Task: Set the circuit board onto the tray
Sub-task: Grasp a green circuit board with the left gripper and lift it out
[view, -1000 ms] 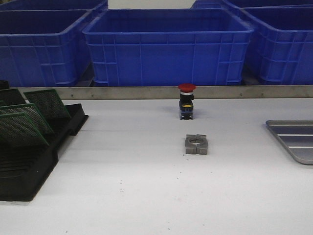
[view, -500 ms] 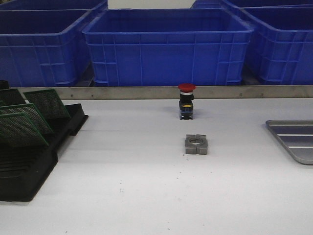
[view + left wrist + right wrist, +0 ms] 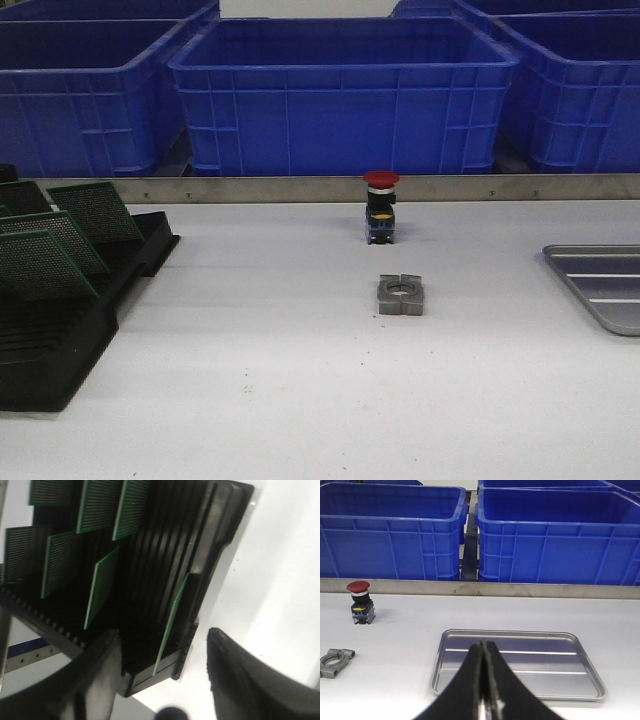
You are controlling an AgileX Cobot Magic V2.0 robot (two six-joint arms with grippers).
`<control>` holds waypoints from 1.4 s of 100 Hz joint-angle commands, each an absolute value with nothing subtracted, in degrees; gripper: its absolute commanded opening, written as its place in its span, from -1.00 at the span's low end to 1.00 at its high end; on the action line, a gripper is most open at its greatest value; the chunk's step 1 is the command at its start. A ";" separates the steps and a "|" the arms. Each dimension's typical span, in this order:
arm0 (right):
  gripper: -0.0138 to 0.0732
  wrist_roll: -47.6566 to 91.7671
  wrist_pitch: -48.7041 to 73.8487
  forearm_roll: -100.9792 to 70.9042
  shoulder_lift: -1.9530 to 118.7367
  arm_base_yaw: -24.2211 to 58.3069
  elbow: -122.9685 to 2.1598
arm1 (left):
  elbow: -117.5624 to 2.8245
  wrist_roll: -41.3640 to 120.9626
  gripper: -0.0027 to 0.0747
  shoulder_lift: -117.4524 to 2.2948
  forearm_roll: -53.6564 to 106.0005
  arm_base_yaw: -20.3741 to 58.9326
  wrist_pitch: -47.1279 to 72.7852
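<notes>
Circuit boards point(image 3: 102, 507) stood in your black slotted rack point(image 3: 165, 555) beneath the half-open, empty left gripper point(image 3: 162, 680), while your right gripper point(image 3: 484, 690) hung closed and empty over the tray point(image 3: 520, 692).

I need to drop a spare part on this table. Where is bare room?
Bare tabletop lies between the black rack and the metal clamp, and between the clamp and the tray. The rack is crowded with circuit boards; the tray looks bare.

Green circuit boards point(image 3: 60, 245) stand tilted in slots of a black rack point(image 3: 70, 340), table's left. Grey metal tray point(image 3: 600, 285), ridged, lies flat and bare at right edge.
</notes>
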State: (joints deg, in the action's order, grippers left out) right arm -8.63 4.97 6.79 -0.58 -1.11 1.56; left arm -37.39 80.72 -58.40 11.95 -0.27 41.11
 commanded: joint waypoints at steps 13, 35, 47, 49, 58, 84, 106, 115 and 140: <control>-0.82 -8.49 0.69 7.56 -1.73 -1.55 1.65 | -39.35 82.42 0.00 -64.94 13.14 -0.20 34.93; -0.82 -8.49 0.69 7.56 -1.73 -1.55 1.65 | -39.35 82.42 -0.02 -72.67 11.81 -0.41 30.83; -0.82 -8.49 0.69 7.56 -1.73 -1.55 1.65 | -39.35 82.42 -0.20 -75.91 11.43 -0.41 28.63; -0.82 -8.49 0.69 7.56 -1.73 -1.55 1.65 | -39.35 82.42 -0.26 -76.36 11.43 -0.41 28.49; -0.82 -8.49 0.69 7.56 -1.73 -1.55 1.65 | -39.35 82.42 -0.57 -77.59 11.43 -0.41 28.08; -0.82 -8.49 0.69 7.56 -1.73 -1.55 1.65 | -42.30 82.42 -0.97 -75.87 10.76 -0.41 34.28; -0.82 -8.49 0.69 7.56 -1.73 -1.55 1.65 | -51.15 82.42 -0.97 -71.66 21.58 -0.07 50.70; -0.82 -8.49 0.69 7.56 -1.73 -1.55 1.65 | -52.52 82.42 -0.97 -71.39 29.08 1.07 54.09; -0.82 -8.49 0.69 7.56 -1.73 -1.55 1.65 | -52.62 82.51 -0.97 -73.54 50.56 10.49 56.34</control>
State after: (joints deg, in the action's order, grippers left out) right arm -8.63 4.97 6.79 -0.58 -1.11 1.56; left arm -50.84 83.01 -73.55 40.59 7.32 56.19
